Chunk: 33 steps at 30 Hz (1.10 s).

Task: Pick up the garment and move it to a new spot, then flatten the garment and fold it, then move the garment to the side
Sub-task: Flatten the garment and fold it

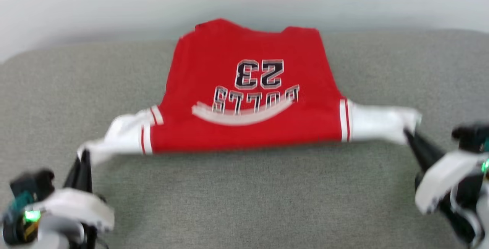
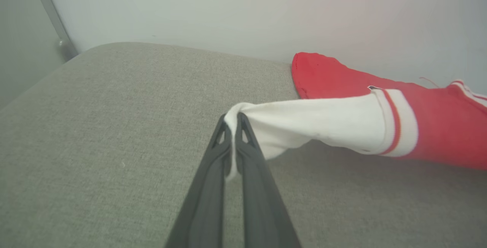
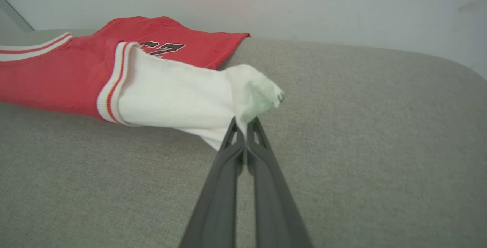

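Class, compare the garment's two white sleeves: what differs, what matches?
The left sleeve slants downward in the head view; the right sleeve runs nearly level. The right sleeve's corner pokes past the right gripper; the left sleeve's ends at the left gripper. Both are white, stripe-trimmed, pinched taut.

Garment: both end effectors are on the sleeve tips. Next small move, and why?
Probably lower both white sleeves onto the grey cushion, keeping them pulled apart. The left end effector and right end effector are shut on their tips, holding them above the cushion while the garment's red body lies mostly flat.
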{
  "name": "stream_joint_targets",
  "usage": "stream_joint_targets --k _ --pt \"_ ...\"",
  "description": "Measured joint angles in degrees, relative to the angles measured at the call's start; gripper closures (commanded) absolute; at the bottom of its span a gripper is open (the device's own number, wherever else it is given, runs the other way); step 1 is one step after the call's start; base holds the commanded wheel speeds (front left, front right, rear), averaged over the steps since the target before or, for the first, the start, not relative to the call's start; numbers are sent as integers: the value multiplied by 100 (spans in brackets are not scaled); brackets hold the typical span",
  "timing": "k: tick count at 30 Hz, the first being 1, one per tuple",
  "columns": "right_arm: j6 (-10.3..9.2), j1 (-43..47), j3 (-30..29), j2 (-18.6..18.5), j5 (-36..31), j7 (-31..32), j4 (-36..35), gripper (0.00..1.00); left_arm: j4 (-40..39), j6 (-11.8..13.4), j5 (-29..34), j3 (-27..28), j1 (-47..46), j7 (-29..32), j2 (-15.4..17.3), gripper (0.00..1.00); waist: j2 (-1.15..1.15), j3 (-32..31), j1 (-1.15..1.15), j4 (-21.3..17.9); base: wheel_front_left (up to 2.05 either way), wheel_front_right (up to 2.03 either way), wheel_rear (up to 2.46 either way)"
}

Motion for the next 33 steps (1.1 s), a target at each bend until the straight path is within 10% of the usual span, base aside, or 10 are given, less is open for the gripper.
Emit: stream_joint_targets --k 15,17,18,33 --pt "0 3012 -1004 657 -319 1358 -1196 96 -1235 642 -168 -341 2119 430 -97 100 0 -686 -1 118 0 0 0" --pt "-1 3122 -1044 668 -341 1388 -1376 17 -1362 679 -127 -394 2148 416 -152 100 0 -665 -1 139 0 0 0" --pt "-1 3130 -1100 686 -331 1423 -1435 0 -1423 683 -102 -407 2142 383 -177 100 0 -650 -1 154 0 0 0" --pt "-3 1180 -2003 716 -366 1078 -1203 0 -1974 621 336 -730 1366 121 -400 100 0 -140 2 436 0 0 0"
